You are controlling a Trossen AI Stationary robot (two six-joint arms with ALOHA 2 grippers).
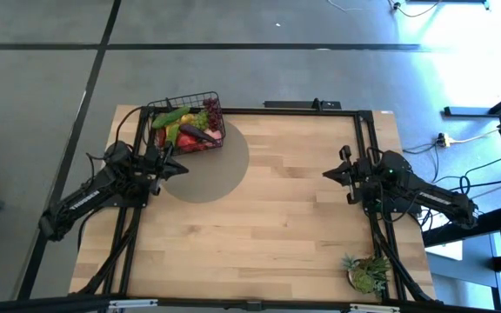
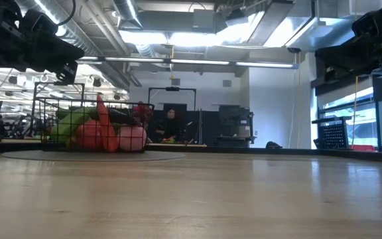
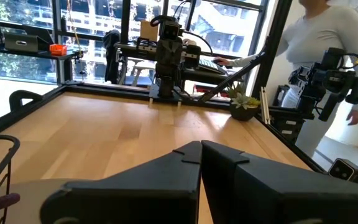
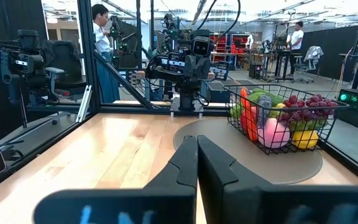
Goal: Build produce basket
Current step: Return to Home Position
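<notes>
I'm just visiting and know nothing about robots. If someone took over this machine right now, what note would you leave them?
Left gripper: shut, empty, over the grey mat, beside the basket.
Right gripper: shut, empty, above the table's right side.
Basket: on the mat, at the table's upper left in the high view, piled with produce.
Done: no produce lies loose on the table.
Left: nothing; both arms are already parked. The potted plant at the right corner stays put.
</notes>
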